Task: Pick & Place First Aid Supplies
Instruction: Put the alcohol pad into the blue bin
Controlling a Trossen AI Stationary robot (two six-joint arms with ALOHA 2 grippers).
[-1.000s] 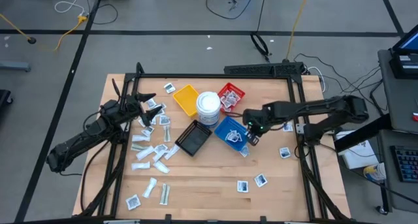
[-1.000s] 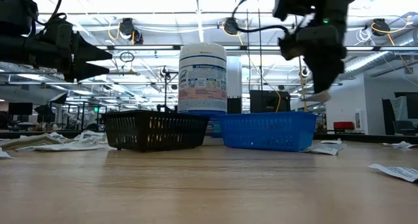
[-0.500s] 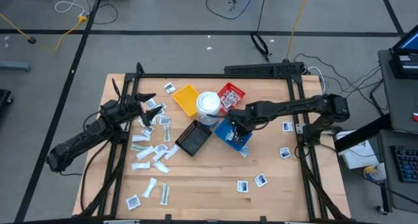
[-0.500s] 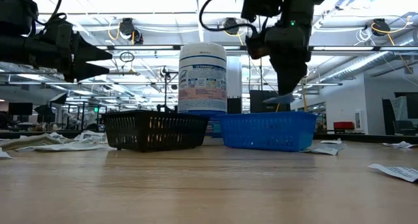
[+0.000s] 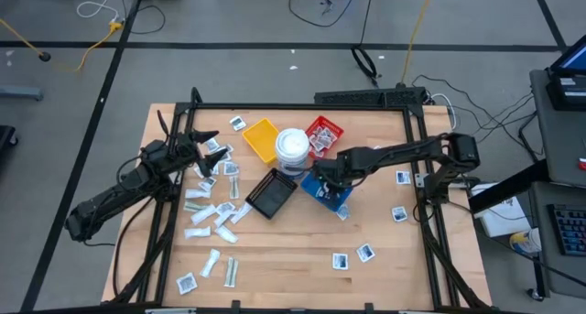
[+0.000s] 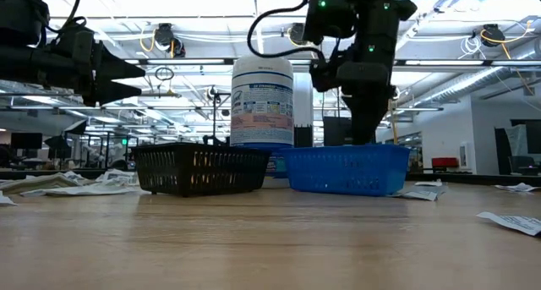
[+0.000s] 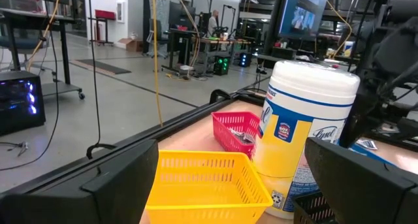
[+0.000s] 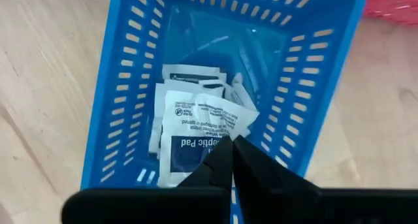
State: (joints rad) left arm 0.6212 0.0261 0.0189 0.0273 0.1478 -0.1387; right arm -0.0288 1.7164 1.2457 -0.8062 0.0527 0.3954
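The first aid supplies are small flat white packets. Many lie scattered on the table's left (image 5: 211,213) and a few on its right (image 5: 352,256). Several more lie in the blue tray (image 5: 322,188) (image 8: 130,74). My right gripper (image 5: 328,175) (image 6: 365,136) (image 8: 230,149) points steeply down into that tray, shut on one printed white packet (image 8: 192,129). My left gripper (image 5: 209,142) (image 7: 232,155) waits open and level at the table's far left, touching nothing. My right gripper pinches the printed packet by its edge (image 8: 219,134) between its two fingertips, coming from above and pointing down. The packet hangs below the fingers inside the blue tray, over the packets lying there. Whether it touches them I cannot tell.
A round white tub (image 5: 292,149) stands just to the far left of the blue tray, a red tray (image 5: 322,133) behind it, a yellow tray (image 5: 261,138) and a black tray (image 5: 271,193) to the left. Dark frame rails (image 5: 421,181) run along the table's sides.
My right gripper has travelled toward the table's left and sunk, rolling a little, carrying the white packet from beside the blue tray's right side to over it and down between its walls. It has stayed shut.
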